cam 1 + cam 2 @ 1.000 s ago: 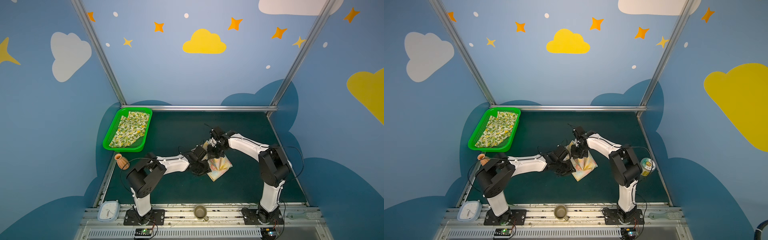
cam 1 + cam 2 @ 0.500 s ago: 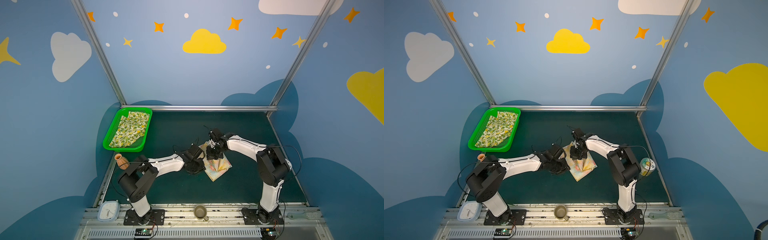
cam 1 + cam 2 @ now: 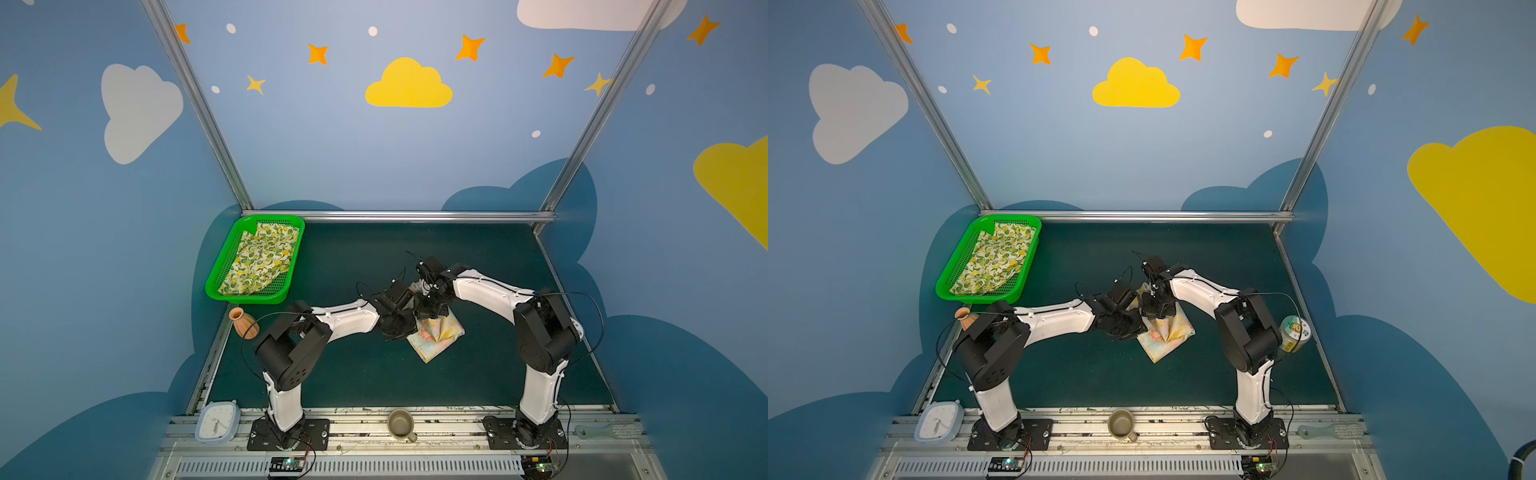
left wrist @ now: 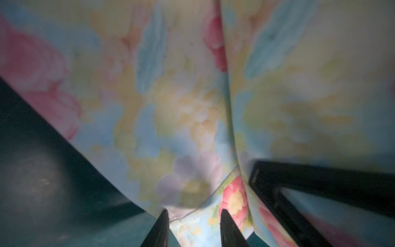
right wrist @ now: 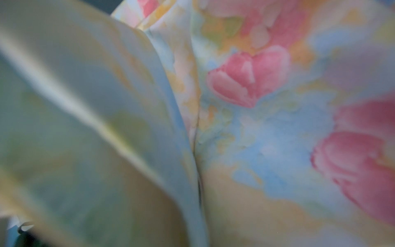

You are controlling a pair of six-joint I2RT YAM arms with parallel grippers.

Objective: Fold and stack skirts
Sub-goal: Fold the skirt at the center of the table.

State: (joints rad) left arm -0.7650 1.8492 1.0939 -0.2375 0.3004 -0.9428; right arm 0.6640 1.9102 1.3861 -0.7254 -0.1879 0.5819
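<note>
floral skirt (image 3: 436,336) crumpled, lemon skirt (image 3: 259,264) in basket (image 3: 249,297)

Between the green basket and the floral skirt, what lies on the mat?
Both top views show only bare mat, then the left arm, whose black wrist overlaps the floral skirt on the side facing the basket.

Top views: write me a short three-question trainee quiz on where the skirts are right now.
1. True or false: the lemon skirt lies in the green basket.
2. Which lies on the dark mat? A the floral skirt, B the cup, C the clock.
3. Name the small orange thing by the green basket's near corner.
Key: 1 true; 2 A; 3 the vase.
</note>
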